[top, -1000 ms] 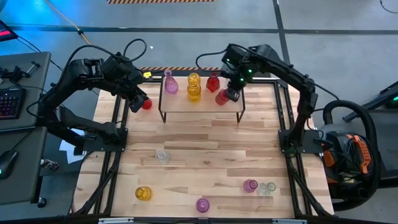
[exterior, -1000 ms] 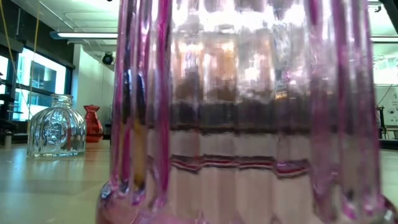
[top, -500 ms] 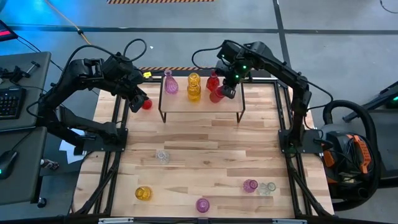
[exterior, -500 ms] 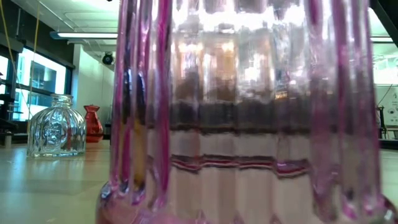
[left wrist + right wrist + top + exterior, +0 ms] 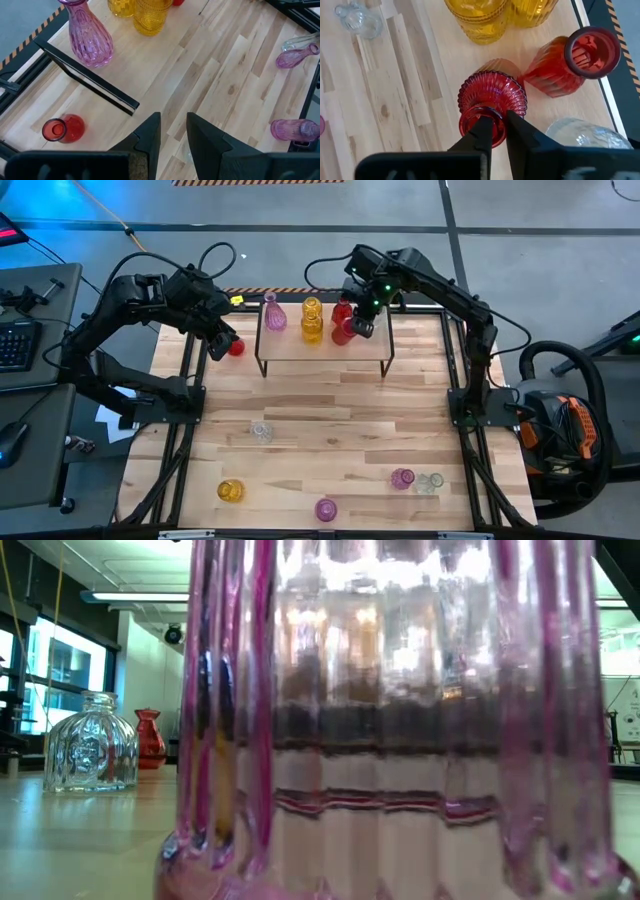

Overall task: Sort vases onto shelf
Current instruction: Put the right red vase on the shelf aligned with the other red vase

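Placement step in hand, judged from the high view: the right gripper (image 5: 358,327) hangs over the shelf (image 5: 372,350) near its right end, clamped on a ribbed red vase (image 5: 345,332). On the shelf top, toward its back edge, stand a pink vase (image 5: 272,315), yellow vases (image 5: 312,320) and a second red vase (image 5: 343,311). The left gripper (image 5: 222,340) waits near the table's back-left corner, beside a small red vase (image 5: 236,347) on the tabletop. Five more vases lie toward the table's front edge.

Low view: one pink vase (image 5: 390,720) fills nearly the whole picture; no gripper shows.

Left wrist view: the left fingers (image 5: 150,140) stand slightly apart and hold nothing; the small red vase sits just outside the shelf frame.

Right wrist view: the fingers grip the ribbed red vase at its neck, with its body close beside the second red vase and in front of the yellow pair.

Next move, as a judgement: seat the base flat on the shelf beside the other red vase, then release without tipping the neighbours.
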Controlling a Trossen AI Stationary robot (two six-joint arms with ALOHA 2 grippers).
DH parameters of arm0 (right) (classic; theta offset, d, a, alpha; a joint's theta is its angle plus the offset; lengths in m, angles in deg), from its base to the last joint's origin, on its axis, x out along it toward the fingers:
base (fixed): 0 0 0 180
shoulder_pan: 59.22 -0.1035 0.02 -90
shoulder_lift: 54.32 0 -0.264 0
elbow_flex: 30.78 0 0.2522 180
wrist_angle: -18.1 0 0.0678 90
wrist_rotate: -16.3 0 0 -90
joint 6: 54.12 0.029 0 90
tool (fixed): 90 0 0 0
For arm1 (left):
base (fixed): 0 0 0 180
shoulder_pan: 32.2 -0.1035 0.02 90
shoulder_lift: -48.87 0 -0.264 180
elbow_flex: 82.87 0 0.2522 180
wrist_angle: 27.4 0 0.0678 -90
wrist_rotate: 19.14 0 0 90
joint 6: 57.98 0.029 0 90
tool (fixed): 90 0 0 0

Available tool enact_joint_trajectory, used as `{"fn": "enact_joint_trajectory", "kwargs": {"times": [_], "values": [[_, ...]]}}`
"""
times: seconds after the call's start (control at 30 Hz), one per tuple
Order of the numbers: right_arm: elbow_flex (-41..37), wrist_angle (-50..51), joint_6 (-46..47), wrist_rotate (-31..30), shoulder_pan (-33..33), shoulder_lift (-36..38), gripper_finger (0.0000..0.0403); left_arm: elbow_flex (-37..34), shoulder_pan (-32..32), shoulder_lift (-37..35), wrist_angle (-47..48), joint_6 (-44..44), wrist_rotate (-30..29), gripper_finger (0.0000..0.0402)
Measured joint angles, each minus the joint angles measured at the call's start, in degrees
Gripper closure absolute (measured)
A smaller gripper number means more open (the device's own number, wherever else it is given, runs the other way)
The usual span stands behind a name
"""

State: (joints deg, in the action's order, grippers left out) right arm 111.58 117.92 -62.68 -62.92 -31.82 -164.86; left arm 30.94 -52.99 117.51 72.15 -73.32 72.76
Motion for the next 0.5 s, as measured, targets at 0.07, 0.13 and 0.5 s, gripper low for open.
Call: {"fn": "enact_joint_trajectory", "kwargs": {"times": [0.07, 0.13, 0.5], "values": [[0.0, 0.1, -0.2, -0.1, 0.0, 0.0, 0.0378, 0.0, 0.0, 0.0, 0.0, 0.0, 0.0, 0.0316], [0.0, 0.0, -0.3, -0.3, 0.0, 0.0, 0.0376, 0.0, 0.0, 0.0, 0.0, 0.0, 0.0, 0.0316], [0.0, -1.8, -0.3, -0.9, 0.4, -0.1, 0.0359, 0.0, 0.0, 0.0, 0.0, 0.0, 0.0, 0.0316]]}}
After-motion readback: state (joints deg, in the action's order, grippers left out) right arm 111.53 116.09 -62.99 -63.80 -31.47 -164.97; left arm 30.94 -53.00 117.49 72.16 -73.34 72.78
